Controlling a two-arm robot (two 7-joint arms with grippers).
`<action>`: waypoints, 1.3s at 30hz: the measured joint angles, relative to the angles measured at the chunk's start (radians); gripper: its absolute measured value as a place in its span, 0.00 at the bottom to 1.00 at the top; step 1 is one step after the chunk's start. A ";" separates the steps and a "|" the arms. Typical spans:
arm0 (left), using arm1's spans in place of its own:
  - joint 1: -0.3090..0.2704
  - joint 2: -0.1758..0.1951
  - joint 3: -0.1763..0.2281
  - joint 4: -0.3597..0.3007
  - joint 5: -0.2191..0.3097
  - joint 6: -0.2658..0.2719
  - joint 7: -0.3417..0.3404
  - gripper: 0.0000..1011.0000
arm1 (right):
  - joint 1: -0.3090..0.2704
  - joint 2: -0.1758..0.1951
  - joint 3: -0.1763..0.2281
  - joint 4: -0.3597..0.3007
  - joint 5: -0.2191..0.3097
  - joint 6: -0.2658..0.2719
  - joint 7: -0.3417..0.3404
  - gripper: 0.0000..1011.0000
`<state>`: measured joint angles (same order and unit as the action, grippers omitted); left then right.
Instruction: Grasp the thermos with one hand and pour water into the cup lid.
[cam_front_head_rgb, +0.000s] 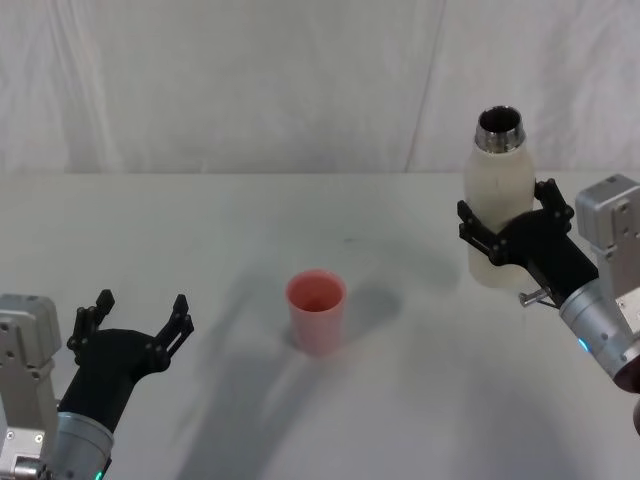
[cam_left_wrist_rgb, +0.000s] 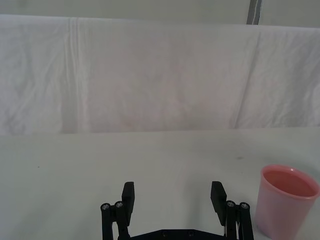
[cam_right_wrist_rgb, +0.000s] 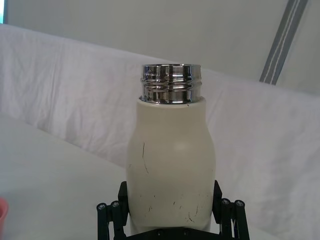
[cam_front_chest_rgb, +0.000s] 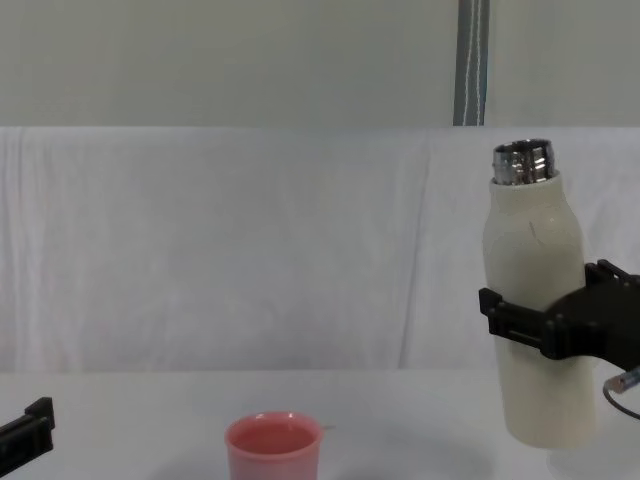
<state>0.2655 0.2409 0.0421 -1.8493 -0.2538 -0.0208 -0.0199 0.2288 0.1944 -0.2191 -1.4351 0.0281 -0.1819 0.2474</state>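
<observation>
Thermos (cam_front_head_rgb: 500, 205): cream-white bottle with an open steel neck, upright, clamped in the right gripper (cam_front_head_rgb: 515, 228) and apparently raised a little off the tabletop (cam_front_head_rgb: 200, 250), judging from the chest view where its base hangs above the surface.
Right gripper: closed around the lower half of the thermos body, one finger on each side, neck well above the fingers; it has nothing else in hand.
Cup lid (cam_front_head_rgb: 317, 311): small pink cup, upright, mouth up, standing on the tabletop well to the left of the right gripper and lower than it; nothing touches it.
Left gripper (cam_front_head_rgb: 130, 330): fingers spread wide, empty, hovering low near the tabletop, with the cup lid off to its right and apart from it.
Handling, thermos: probably rigid and fairly heavy if filled, with a matte skin that should give decent friction; the rounded body could still twist in a two-finger clamp once tilted.
Where to hold: the present grip on the wide lower body looks sound, as it leaves the neck free for pouring.
Handling, cup lid: likely light plastic, easy to knock over or push aside by a heavy stream.
Next move, as judged: carry the thermos leftward over the cup lid, then tilt slowly.
Risk: splashing past the small rim.
</observation>
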 joint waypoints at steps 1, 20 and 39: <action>0.000 0.000 0.000 0.000 0.000 0.000 0.000 0.99 | -0.002 0.000 0.001 -0.001 0.003 0.000 0.000 0.95; 0.000 0.000 0.000 0.000 0.000 0.000 0.000 0.99 | -0.065 -0.018 0.039 -0.013 0.081 0.016 -0.020 0.95; 0.000 0.000 0.000 0.000 0.000 0.000 0.000 0.99 | -0.078 -0.028 0.052 0.020 0.093 0.013 -0.032 0.95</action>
<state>0.2655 0.2410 0.0421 -1.8492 -0.2538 -0.0208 -0.0199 0.1510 0.1668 -0.1675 -1.4154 0.1208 -0.1686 0.2155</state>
